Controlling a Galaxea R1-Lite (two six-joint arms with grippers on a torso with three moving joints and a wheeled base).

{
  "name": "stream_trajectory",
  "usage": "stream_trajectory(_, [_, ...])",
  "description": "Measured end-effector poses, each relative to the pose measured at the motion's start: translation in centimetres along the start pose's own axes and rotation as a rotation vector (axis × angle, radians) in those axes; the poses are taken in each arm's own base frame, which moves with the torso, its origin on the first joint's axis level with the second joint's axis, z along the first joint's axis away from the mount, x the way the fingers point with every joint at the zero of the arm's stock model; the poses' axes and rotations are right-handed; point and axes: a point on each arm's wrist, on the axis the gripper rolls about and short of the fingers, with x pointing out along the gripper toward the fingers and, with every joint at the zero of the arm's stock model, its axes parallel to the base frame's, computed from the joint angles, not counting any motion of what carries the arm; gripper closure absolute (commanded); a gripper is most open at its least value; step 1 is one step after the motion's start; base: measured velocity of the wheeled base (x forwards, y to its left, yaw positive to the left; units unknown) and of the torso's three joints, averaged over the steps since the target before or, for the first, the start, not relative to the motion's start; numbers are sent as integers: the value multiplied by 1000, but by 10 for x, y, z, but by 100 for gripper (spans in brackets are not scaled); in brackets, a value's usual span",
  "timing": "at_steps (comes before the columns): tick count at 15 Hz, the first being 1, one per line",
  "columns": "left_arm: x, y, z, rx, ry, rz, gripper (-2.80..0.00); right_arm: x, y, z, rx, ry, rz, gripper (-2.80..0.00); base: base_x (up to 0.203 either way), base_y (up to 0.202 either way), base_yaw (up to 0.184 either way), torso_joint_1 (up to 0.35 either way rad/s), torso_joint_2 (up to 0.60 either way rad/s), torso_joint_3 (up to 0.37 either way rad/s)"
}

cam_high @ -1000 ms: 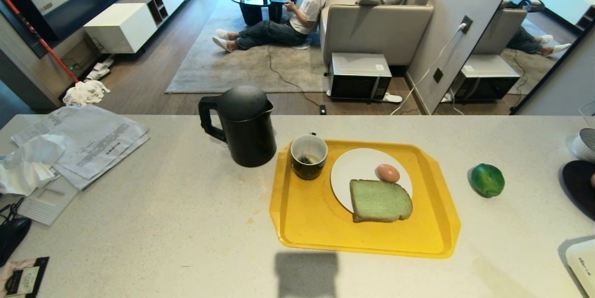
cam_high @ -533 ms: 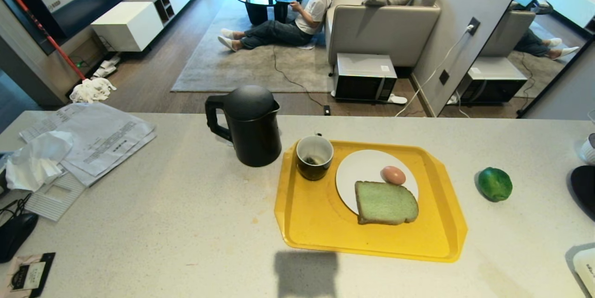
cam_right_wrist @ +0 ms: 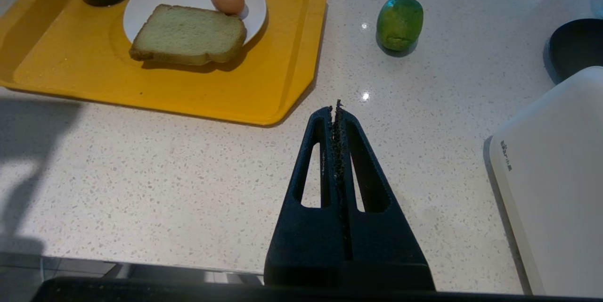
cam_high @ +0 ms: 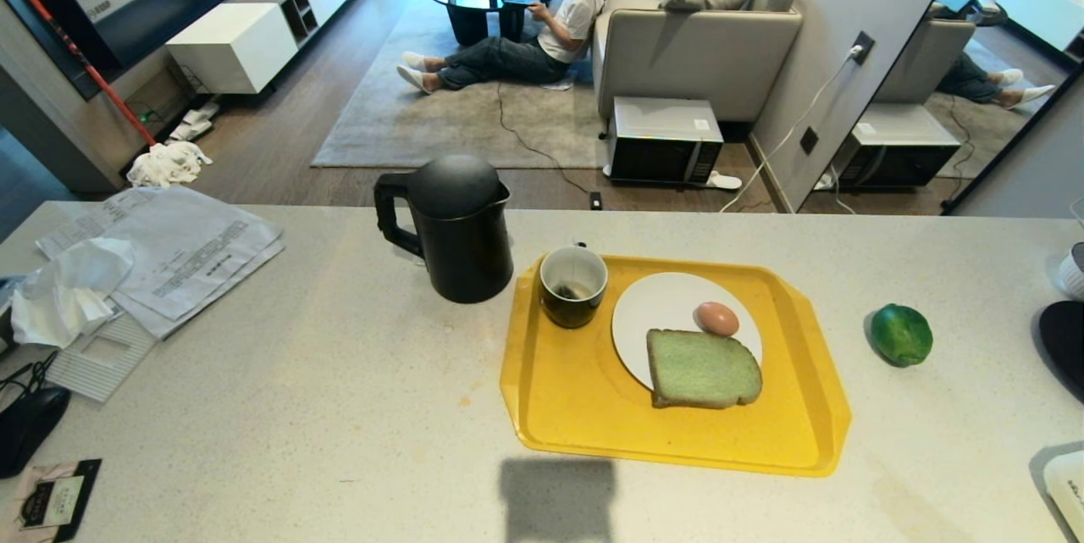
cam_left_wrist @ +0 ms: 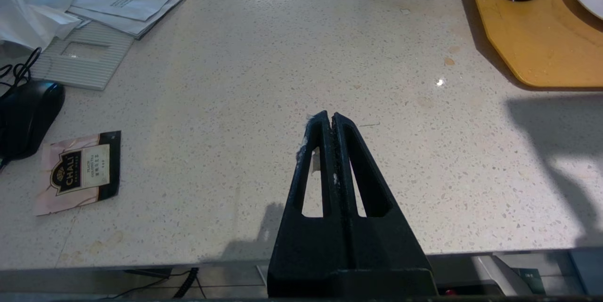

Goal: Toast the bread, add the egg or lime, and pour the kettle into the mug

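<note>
Above counter, both tools closed, empty

Home, open-plan: speckled kitchen worktop [cam_high: 296, 374] faces a living room with sofa [cam_high: 694, 43], rug [cam_high: 440, 119], and microwave [cam_high: 665, 141] on floor.

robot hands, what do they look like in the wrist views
Both look alike: the left hand and right hand are matte black plastic, each with two long fingers tapering to a narrow tip, with a slot-shaped cutout in each finger. Rough ribbed pads line the inner faces. No cables or markings show.
</note>
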Motion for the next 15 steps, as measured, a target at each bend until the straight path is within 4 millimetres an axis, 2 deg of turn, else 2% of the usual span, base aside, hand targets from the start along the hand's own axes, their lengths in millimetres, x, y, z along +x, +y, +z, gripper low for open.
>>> stream_trajectory(15, [0, 0, 0, 0, 0, -1, 0, 0, 0, 0, 0, 0, -1, 0, 0, 0, 0, -20, 40, 20])
